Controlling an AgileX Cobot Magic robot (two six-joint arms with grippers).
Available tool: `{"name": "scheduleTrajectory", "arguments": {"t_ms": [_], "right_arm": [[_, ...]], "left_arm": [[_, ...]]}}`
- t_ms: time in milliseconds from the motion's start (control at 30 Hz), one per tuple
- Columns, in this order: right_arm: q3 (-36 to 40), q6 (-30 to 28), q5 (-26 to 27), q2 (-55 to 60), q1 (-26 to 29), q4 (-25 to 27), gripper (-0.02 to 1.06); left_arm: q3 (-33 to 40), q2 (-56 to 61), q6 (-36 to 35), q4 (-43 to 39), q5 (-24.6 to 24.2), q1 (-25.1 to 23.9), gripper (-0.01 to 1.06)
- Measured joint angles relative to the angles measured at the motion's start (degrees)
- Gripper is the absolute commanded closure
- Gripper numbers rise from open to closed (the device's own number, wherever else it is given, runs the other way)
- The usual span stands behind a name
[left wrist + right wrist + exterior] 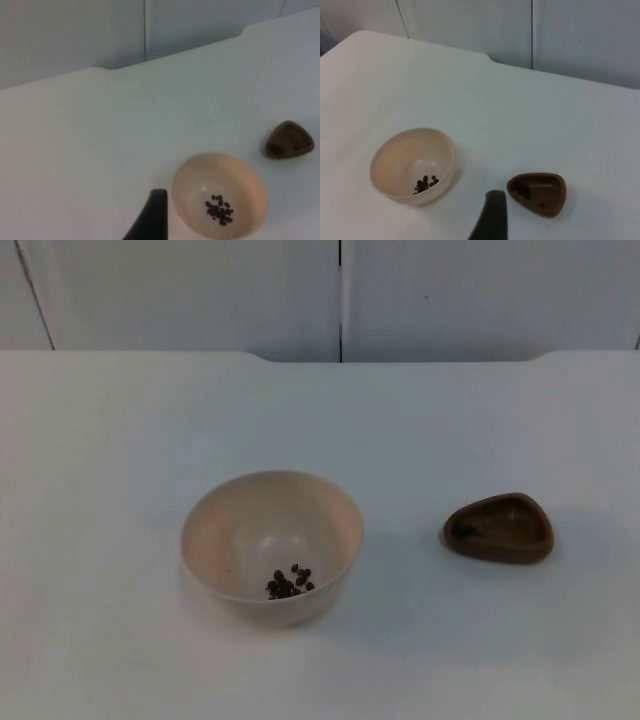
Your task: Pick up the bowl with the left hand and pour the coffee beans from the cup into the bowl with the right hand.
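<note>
Beige bowl (271, 545) sits mid-table, coffee beans (289, 582) inside; brown cup (499, 528) at its three o'clock. Left fingertip (151, 217) hovers beside the bowl, right fingertip (491, 216) between bowl and cup; jaw spread can't be told.

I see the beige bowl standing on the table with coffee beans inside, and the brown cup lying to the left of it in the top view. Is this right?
Not quite. In the top view the brown cup stands to the right of the beige bowl, not the left. The rest holds: the bowl stands on the white table with coffee beans inside.
</note>
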State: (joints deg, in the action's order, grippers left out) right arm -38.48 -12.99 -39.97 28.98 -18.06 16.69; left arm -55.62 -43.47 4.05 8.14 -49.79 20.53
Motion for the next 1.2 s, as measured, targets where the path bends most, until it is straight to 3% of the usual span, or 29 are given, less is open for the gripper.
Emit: {"name": "scheduleTrajectory", "arguments": {"t_ms": [333, 600, 800, 1200], "right_arm": [[1.0, -0.3, -2.9, -8.4, 0.0, 0.0, 0.33], [1.1, -2.4, -6.4, -12.8, 0.0, -0.1, 0.33], [1.1, -2.7, -9.6, -19.2, 0.0, -1.2, 0.33], [1.1, -2.7, -14.9, -28.7, 0.0, -2.8, 0.33]], "left_arm": [[17.2, 19.0, 0.0, -0.3, 1.1, 0.0, 0.17], [21.0, 30.3, 0.0, -1.5, -2.5, 0.0, 0.17], [21.7, 40.2, 0.0, -4.4, -8.6, 0.0, 0.17], [27.0, 43.3, 0.0, -4.7, -11.8, 0.0, 0.17]]}}
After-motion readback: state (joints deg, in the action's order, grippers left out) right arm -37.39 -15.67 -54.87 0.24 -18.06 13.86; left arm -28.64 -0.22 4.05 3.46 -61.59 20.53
